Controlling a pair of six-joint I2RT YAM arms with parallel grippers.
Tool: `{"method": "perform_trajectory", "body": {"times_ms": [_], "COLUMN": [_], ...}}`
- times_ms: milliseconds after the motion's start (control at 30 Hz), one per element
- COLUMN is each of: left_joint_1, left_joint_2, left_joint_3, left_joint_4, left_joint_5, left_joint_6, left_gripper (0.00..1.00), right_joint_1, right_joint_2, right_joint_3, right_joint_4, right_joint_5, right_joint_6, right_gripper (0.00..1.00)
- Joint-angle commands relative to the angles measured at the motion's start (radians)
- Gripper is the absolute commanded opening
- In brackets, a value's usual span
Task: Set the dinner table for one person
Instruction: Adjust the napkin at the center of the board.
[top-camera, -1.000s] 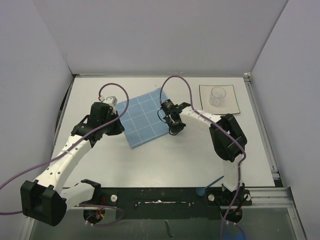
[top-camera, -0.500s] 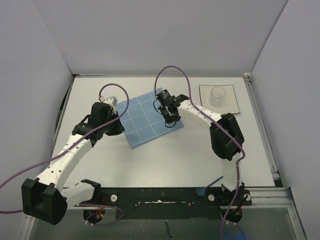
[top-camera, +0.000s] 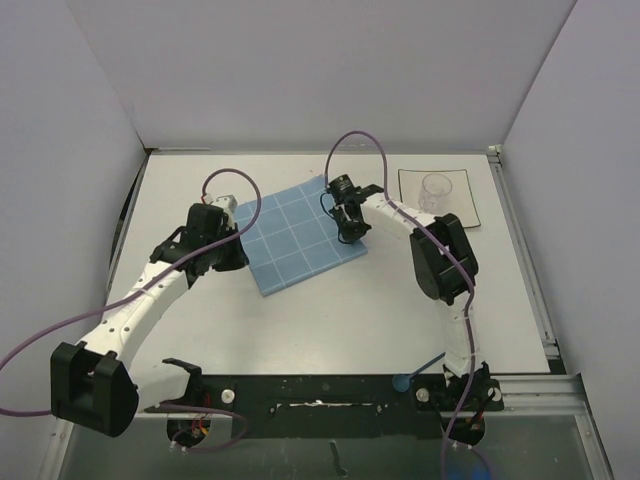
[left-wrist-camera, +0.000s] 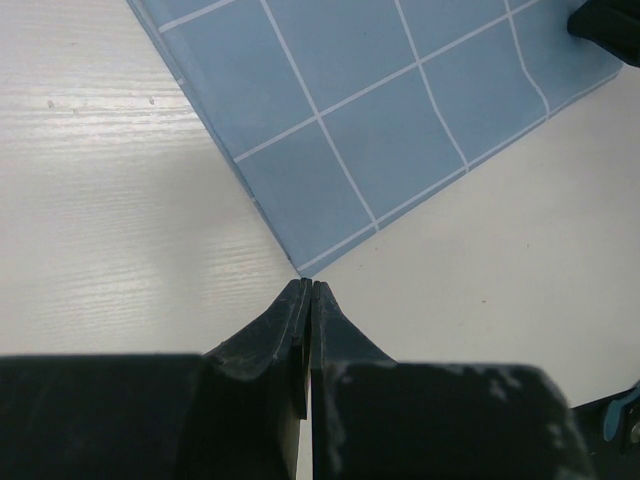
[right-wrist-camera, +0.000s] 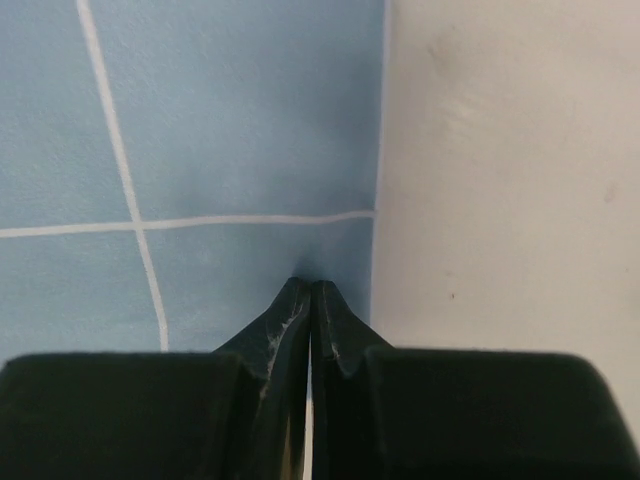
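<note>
Beneath pressed-closed left pincer (left-wrist-camera: 308, 285) and right pincer (right-wrist-camera: 308, 283), matte white dinner table (top-camera: 330, 320), flat blue grid placemat (top-camera: 295, 235), plain white walls (top-camera: 300, 70) beyond

1. Matt white worktop (top-camera: 330, 320), faint wood-like grain in left wrist view.
2. Blue placemat (top-camera: 290, 240): matt, fine-textured, cloth-like, w/ thin white grid lines.
3. Matt black plastic left tool (left-wrist-camera: 308, 287) & right tool (right-wrist-camera: 308, 287), tips scuffed.
4. Clear glossy cup (top-camera: 435, 190) at 1 o'clock.
</note>
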Motion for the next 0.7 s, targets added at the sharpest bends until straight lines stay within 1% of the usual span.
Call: {"method": "perform_trajectory", "body": {"times_ms": [0, 133, 267, 433, 567, 667], "left_joint_1": [0.009, 0.01, 0.011, 0.023, 0.036, 0.037], "left_joint_2": [0.02, 0.036, -0.003, -0.05, -0.052, -0.052], "left_joint_3": [0.038, 0.045, 0.05, 0.049, 0.048, 0.063], "left_joint_4": [0.062, 0.086, 0.073, 0.036, 0.043, 0.051], "left_joint_5": [0.006, 0.045, 0.042, 0.013, 0.027, 0.04], "left_joint_6": [0.023, 0.018, 0.018, 0.045, 0.052, 0.053], "left_gripper": [0.0, 0.0, 0.0, 0.0, 0.0, 0.0], "right_joint_1": [0.005, 0.006, 0.023, 0.089, 0.173, 0.21], "right_joint_2": [-0.113, -0.138, -0.141, -0.171, -0.227, -0.259], "right_joint_3": [-0.136, -0.25, -0.323, -0.388, -0.455, -0.505], "right_joint_4": [0.027, 0.057, 0.08, 0.051, 0.004, -0.034], "right_joint_5": [0.023, 0.029, 0.02, 0.028, 0.092, 0.114], "right_joint_6": [0.05, 0.087, 0.12, 0.195, 0.273, 0.338], "right_gripper": [0.0, 0.0, 0.0, 0.0, 0.0, 0.0]}}
